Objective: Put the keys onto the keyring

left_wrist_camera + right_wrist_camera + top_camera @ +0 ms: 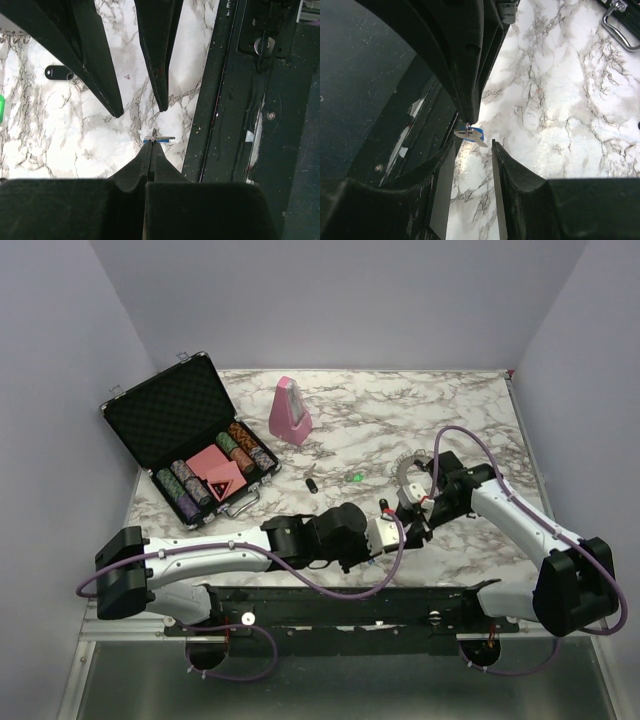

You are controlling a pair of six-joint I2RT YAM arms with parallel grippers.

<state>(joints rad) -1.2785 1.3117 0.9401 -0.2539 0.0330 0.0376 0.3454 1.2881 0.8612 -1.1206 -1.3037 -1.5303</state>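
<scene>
My left gripper (152,146) is shut on a small blue-capped silver key (160,139), pinching a thin metal loop at its head. The key lies crosswise at the fingertips, above the table's near edge. It also shows in the right wrist view (471,134), hanging from the left fingers. My right gripper (473,146) is open, its tips on either side just below the key, and it holds nothing. In the top view the two grippers (400,530) (414,510) meet tip to tip. The silvery keyring (408,466) lies behind them. A black-capped key (312,483) (59,73) lies on the marble.
An open black poker-chip case (190,445) stands at the back left and a pink metronome (291,412) behind centre. A small green object (356,478) lies near the black key. The black base rail (235,100) runs along the table's near edge beside the grippers.
</scene>
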